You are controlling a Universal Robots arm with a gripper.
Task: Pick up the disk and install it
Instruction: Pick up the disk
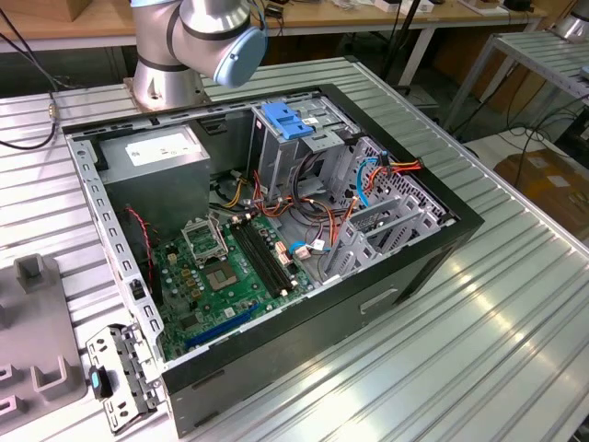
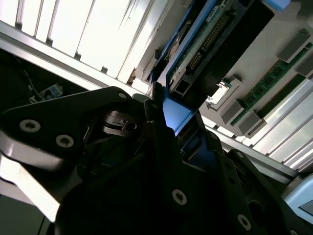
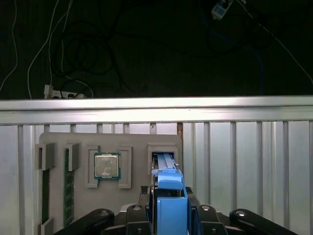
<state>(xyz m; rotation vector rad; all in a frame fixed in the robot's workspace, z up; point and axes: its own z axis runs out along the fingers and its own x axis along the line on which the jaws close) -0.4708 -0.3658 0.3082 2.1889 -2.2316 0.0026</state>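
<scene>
First wrist view: grey moulded tray [image 3: 112, 142] at edge of worktop [image 3: 244, 161], ribbed aluminium; square processor chip [image 3: 107, 166] and green memory sticks [image 3: 68, 186] sit in its recesses. Disk [image 3: 171, 188] stands on edge at tray slot beside chip, glossy blue plastic rail facing camera. Gripper [image 3: 169, 213], black, closed on disk, fingers on both sides. Second wrist view: disk underside dark, with green board and pin connector.

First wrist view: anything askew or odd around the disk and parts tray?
Nothing stands out. The disk stands on edge, straight, at its slot in the grey parts tray, with the pincer closed on its blue rails. The CPU sits square in its pocket, and the memory sticks lie straight in their grooves.
</scene>
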